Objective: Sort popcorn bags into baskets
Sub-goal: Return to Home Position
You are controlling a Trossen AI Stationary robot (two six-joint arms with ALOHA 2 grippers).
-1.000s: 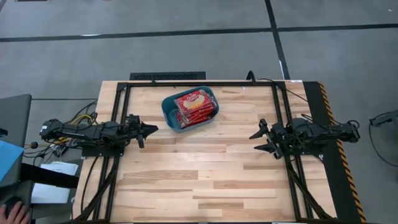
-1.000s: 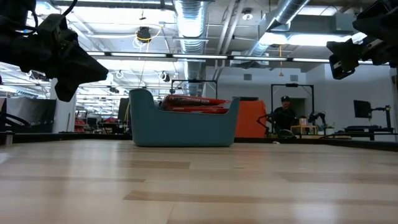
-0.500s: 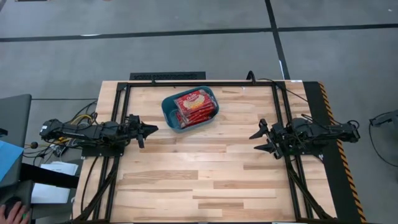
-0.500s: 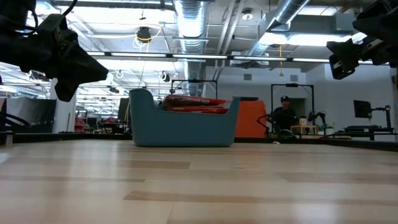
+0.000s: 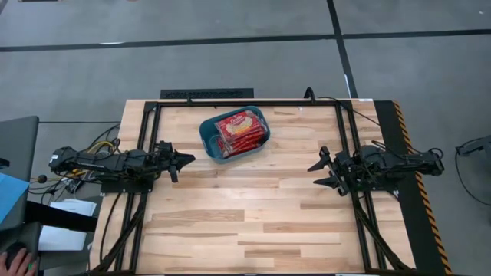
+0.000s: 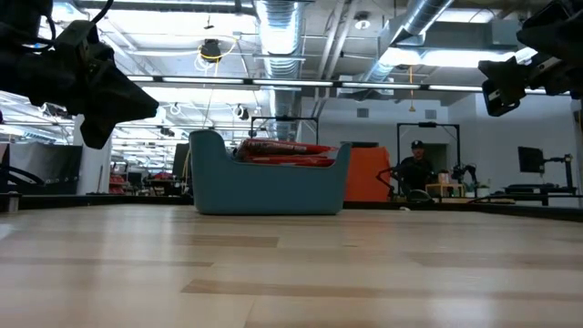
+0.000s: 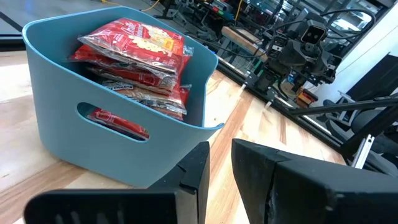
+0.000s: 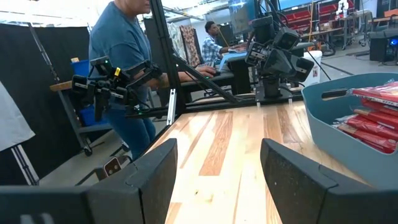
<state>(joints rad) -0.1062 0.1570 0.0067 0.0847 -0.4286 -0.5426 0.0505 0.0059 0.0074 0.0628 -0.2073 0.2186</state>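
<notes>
The teal-blue tub stands on the far middle of the table, on its flat base. Several red popcorn bags lie stacked inside it, and the top ones rise above the rim. In the left wrist view the tub is close ahead with the bags piled in it. My left gripper hovers slightly open at the table's left side, pointing at the tub. My right gripper hovers open at the right side, with the tub farther ahead of it. No bag lies on the table.
A black metal frame runs along the table's far, left and right edges. Bare wood stretches between the arms and toward the near edge. People stand and sit beyond the table's left side, and another person is far behind it.
</notes>
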